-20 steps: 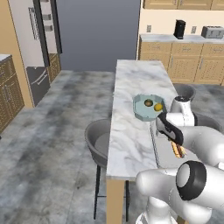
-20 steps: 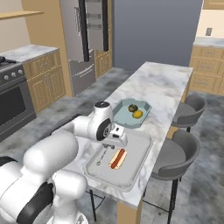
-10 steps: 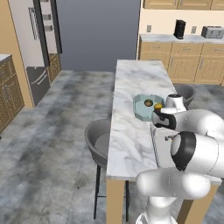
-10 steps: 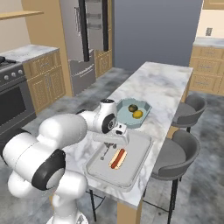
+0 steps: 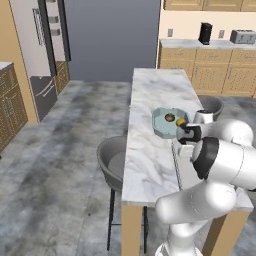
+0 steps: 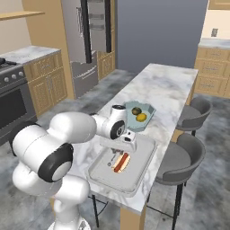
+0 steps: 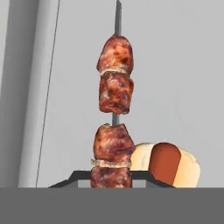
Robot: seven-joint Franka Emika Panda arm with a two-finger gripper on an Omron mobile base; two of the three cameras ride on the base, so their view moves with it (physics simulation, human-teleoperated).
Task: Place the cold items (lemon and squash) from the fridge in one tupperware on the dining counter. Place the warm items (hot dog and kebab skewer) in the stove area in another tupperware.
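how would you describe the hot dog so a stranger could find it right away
Start at the long marble dining counter. At its near end lies a grey tupperware, and the hot dog lies inside it. It is a red sausage in a pale bun, unlike the kebab skewer of brown meat chunks.

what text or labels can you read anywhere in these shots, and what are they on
None: no readable words, numbers or brand marks appear in these pictures.
The fridge, the coffee machine and the toaster on the back counter show no legible marking.
The grey tupperware with the hot dog and the kebab skewer in the gripper is plain.
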